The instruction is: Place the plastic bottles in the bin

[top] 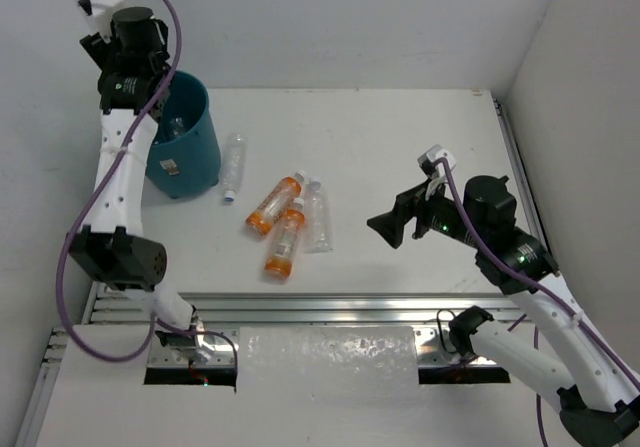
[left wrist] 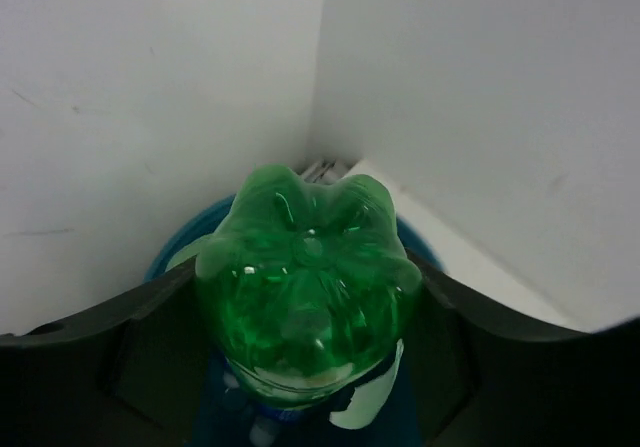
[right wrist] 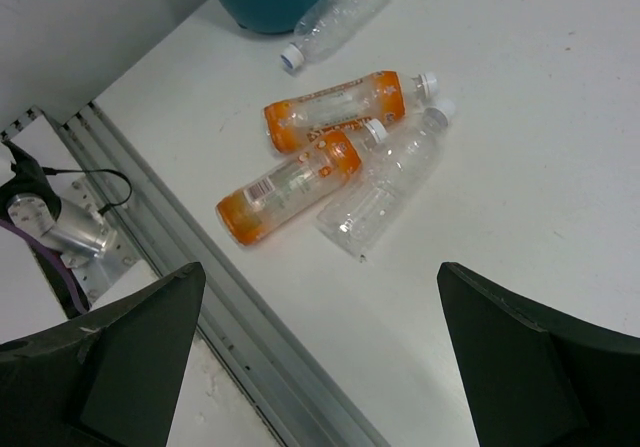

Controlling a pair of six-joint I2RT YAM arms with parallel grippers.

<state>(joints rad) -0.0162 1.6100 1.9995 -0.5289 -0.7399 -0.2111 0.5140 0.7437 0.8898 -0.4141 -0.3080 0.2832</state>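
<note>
- Left gripper (left wrist: 310, 352): covered by its own wrist in the top view. In the wrist view only the two dark fingers (left wrist: 150, 337) show, one on each side of the load.
- Green bottle (left wrist: 305, 297): pinched between those fingers, lobed base toward the camera. Neck and cap are hidden behind its own body.
- Bin (left wrist: 168, 255): directly under the held bottle, with only slivers of blue rim showing past it. Blue and white shapes below are too blurred to identify.
- Sunken clear bottle (top: 176, 127): dimly seen inside the bin, which is partly blocked by the arm.
- Right gripper (right wrist: 320, 272): fingers spread wide, holding and touching nothing, above the table (right wrist: 520, 117).
- Far orange bottle (right wrist: 340, 107), near orange bottle (right wrist: 288, 187), middle clear bottle (right wrist: 385, 182): lying in a touching cluster ahead of the right gripper.
- Far clear bottle (right wrist: 335, 17): farther ahead, just beside the bin, whose upper part is cut off there.
</note>
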